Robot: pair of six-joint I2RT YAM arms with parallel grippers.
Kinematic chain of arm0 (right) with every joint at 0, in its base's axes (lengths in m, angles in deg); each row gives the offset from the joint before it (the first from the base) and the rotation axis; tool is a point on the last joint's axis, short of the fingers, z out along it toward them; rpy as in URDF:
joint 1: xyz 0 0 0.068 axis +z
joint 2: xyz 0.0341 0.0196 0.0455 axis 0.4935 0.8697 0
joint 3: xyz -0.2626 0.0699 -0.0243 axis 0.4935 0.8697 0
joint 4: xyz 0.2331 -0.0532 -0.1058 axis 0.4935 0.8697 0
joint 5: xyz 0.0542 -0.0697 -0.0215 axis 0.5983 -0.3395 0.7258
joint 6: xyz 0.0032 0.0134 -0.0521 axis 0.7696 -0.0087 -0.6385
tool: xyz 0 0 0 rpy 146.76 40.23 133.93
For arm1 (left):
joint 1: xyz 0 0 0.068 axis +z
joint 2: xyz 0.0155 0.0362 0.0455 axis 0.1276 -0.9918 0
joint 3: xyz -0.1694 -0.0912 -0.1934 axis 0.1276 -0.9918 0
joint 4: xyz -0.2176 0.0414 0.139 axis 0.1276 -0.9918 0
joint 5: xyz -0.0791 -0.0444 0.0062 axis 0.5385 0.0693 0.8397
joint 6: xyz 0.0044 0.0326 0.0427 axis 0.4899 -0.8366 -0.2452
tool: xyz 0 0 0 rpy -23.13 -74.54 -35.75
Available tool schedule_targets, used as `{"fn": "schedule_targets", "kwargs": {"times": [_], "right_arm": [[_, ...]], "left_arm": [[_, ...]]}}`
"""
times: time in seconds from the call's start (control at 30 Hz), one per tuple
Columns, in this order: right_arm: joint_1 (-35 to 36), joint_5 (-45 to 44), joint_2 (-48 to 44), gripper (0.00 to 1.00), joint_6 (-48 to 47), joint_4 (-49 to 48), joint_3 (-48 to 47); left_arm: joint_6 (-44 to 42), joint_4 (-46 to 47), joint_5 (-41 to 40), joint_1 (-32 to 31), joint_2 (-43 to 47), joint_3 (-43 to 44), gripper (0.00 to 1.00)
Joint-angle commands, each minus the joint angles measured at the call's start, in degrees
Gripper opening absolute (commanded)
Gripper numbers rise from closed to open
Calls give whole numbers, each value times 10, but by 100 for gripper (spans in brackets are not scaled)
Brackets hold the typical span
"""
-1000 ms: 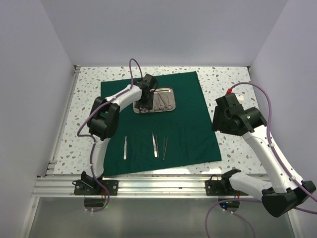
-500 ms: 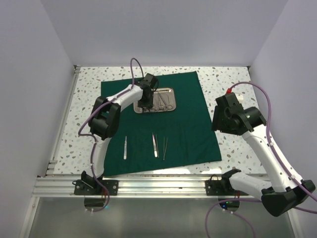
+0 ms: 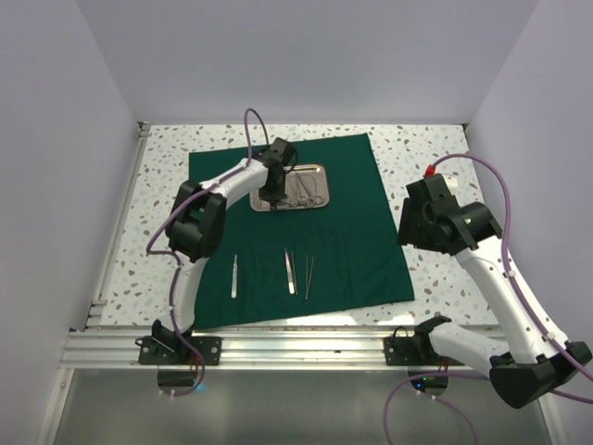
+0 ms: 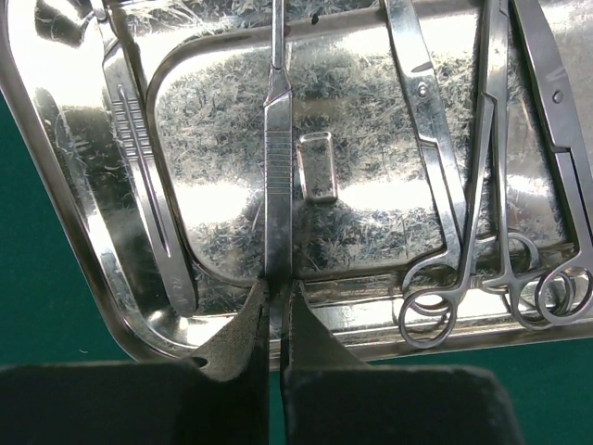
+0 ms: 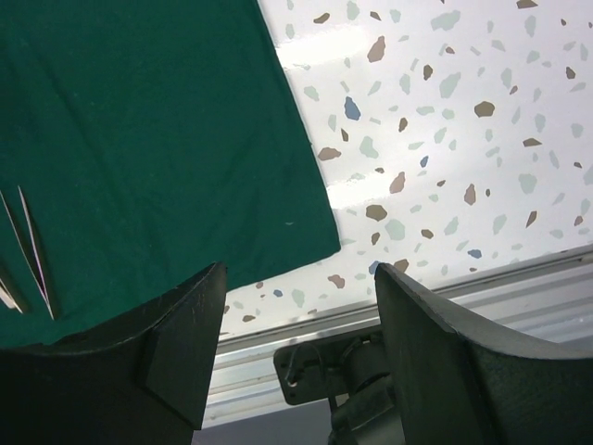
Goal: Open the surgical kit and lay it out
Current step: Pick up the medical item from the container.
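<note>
Left gripper (image 4: 276, 320), half open a second ago, is now clamping the scalpel (image 4: 278, 158) handle.
Scalpel is lying ahead in the steel tray (image 4: 79, 232) on green cloth (image 4: 37, 297); right gripper (image 5: 301, 272) is hovering open, empty.

The white speckled stone-pattern bench (image 3: 435, 158) bears one dark green rectangular cloth wrap (image 3: 352, 232), spread flat beneath the left pincer (image 3: 271, 190), left of the right pincer (image 5: 298, 273).
</note>
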Motion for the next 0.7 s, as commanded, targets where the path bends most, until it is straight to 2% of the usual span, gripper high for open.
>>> {"fn": "schedule_targets", "kwargs": {"times": [0.0, 0.23, 0.37, 0.47, 0.67], "right_arm": [[-2, 7, -8, 69, -9, -7, -10], [-3, 33, -12, 69, -11, -19, -7], [-2, 49, -16, 69, -12, -22, -3], [-2, 57, -20, 69, -15, -26, 2], [-2, 73, -32, 69, -21, -28, 16]], "left_arm": [[0, -27, 4, 2, -1, -28, 0], [-14, -69, -12, 2, 80, 42, 0], [-13, -100, -27, 2, 141, 40, 0], [-4, -108, -30, 1, 194, -6, 0], [47, -73, -35, -5, 350, -220, 0]]}}
